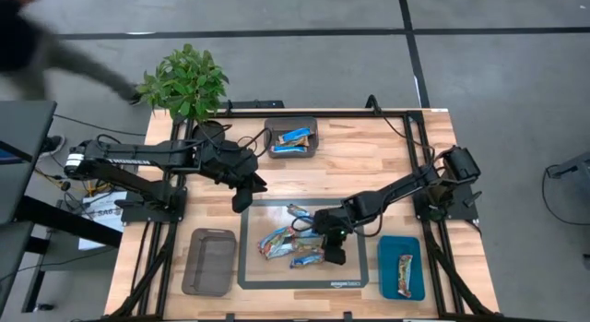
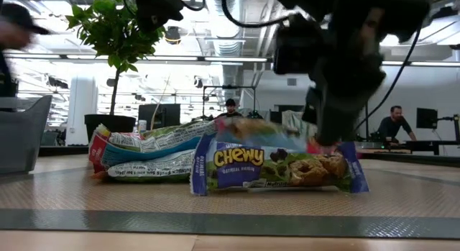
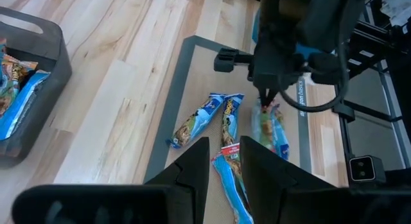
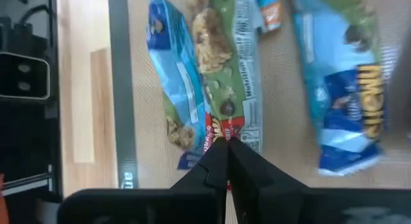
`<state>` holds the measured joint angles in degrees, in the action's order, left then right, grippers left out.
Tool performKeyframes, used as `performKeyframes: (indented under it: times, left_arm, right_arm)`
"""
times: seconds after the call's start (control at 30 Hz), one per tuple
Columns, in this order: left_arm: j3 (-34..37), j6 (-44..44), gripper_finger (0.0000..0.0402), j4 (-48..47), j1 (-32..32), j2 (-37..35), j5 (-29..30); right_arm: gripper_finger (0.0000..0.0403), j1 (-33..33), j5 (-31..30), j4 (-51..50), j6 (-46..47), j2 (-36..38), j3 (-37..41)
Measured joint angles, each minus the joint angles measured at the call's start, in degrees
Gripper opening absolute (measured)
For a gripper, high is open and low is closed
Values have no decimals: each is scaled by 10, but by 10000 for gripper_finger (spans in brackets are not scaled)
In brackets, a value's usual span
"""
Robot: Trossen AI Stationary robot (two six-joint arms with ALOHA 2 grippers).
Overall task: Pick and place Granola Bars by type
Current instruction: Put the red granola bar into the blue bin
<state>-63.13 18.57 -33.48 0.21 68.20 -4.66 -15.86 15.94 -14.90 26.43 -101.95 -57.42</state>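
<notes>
On mat, right claw (image 4: 225, 142) pinches granola bar (image 4: 226, 76).

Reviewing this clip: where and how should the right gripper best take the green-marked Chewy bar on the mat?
Probably by its crimped end seam, coming straight down from above. The bar lies flat on the mat with another bar alongside, so the thin wrapper end is the freest part. The right gripper sits shut at that end.

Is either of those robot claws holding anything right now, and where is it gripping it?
The right gripper pinches the end of a green-wrapped granola bar lying on the mat. The left gripper holds nothing.
</notes>
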Motion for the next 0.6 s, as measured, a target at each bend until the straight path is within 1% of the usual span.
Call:
performKeyframes:
  times: [0.13,0.2,0.27,0.37,0.6]
  left_arm:
    - [0,-1,77,4,0,0,1]
    - [0,-4,77,9,0,0,1]
    - [0,-4,77,11,0,0,1]
    - [0,-10,77,14,0,0,1]
    - [0,-30,77,18,0,0,2]
  right_arm:
    - [0,12,5,-38,-18,24,-22]
    - [0,19,24,-70,-24,42,-29]
    - [0,27,56,-90,-30,58,-39]
    - [0,38,113,-151,-42,91,-53]
    - [0,43,235,-316,-41,170,-60]
